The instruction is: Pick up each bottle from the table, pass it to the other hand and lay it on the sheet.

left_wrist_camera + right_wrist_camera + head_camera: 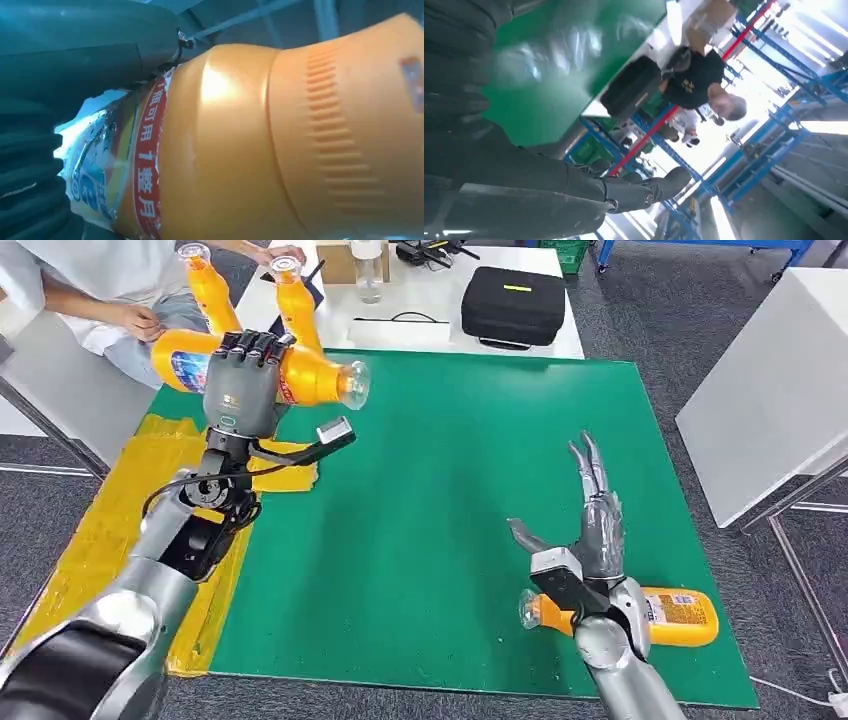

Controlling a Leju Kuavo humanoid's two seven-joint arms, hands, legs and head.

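green sheet [440, 500] on table, grey carpet [660, 300].

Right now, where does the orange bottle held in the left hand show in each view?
Head view: orange bottle lies sideways in the left hand, above the green mat.
Left wrist view: orange bottle close up, label toward the hand.
Right wrist view: not in it.
Shared landmark: the black case, also in the right wrist view.
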